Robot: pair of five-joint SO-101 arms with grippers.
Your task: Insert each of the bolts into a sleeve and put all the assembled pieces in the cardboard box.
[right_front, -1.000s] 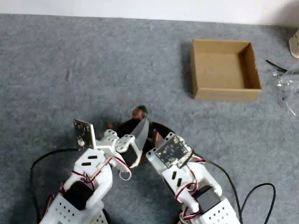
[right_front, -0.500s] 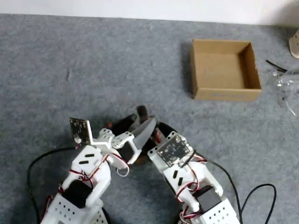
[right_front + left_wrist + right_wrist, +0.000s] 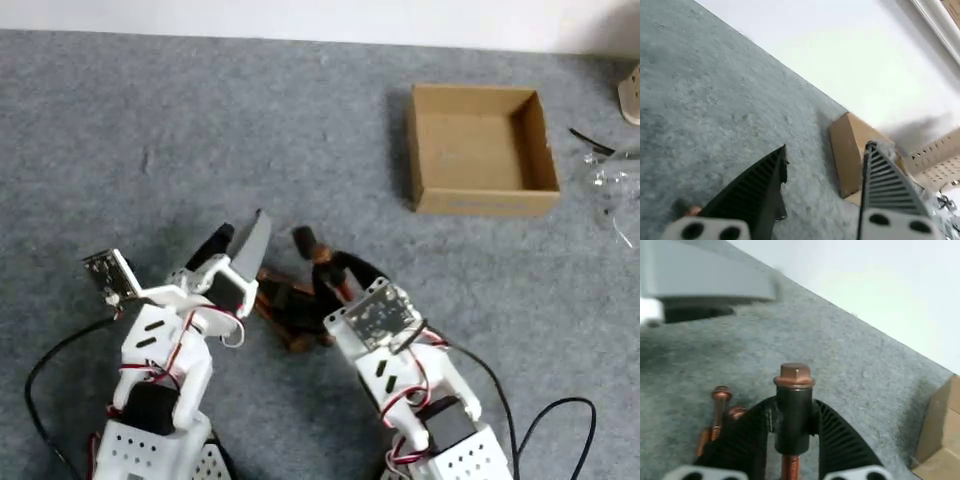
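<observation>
Bare carpet (image 3: 300, 130) ahead of right gripper (image 3: 792, 406) to cardboard box (image 3: 486, 203); it clamps sleeved bolt (image 3: 793, 375) lengthwise, head beyond its tips; left gripper (image 3: 826, 150) gapes empty

A tabletop (image 3: 150, 130) covered in grey, felt-like fabric is carrying everything. The cardboard box (image 3: 487, 203) is sitting open-topped toward the far right. It is lying well apart from a cluster of copper-coloured bolts (image 3: 283, 300) near the front middle. Thin wires (image 3: 600, 150) are lying at the right edge, just beyond the box.
</observation>
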